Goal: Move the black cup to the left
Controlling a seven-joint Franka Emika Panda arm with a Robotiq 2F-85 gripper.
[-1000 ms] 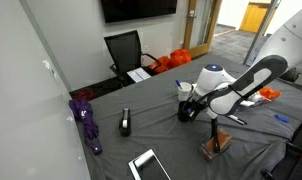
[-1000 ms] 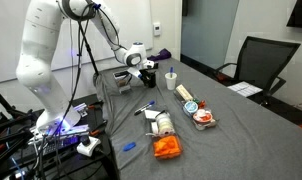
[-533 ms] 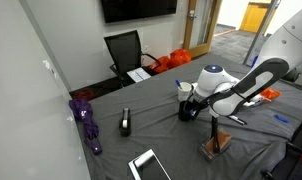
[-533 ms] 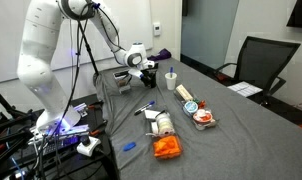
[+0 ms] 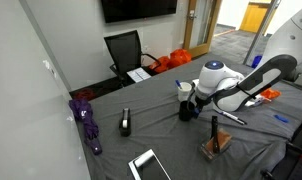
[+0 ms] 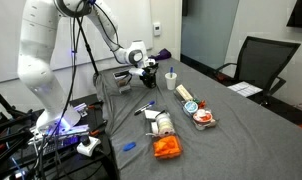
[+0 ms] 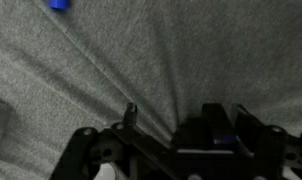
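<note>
The black cup (image 5: 187, 111) stands on the grey table next to the white cup (image 5: 183, 90). It shows as a small dark shape (image 6: 148, 77) under the wrist in both exterior views. My gripper (image 5: 193, 103) hangs right over it. In the wrist view the gripper (image 7: 186, 115) is open. Its left fingertip (image 7: 129, 108) stands clear of the black cup (image 7: 204, 122), with grey cloth showing between them. The right finger sits close beside the cup's dark body, and I cannot tell whether it touches.
A tall slim black object (image 5: 125, 123), a purple bundle (image 5: 87, 122), a tablet (image 5: 148, 165) and a wooden block (image 5: 216, 144) lie on the table. Pens (image 6: 144, 108), a can (image 6: 161, 126), a bowl (image 6: 201, 118) and an orange item (image 6: 167, 149) lie along the table. A chair (image 5: 124, 50) stands behind it.
The jaws have spread apart around the black cup and let it go. The forearm has risen slightly. The cup stays in place on the table.
</note>
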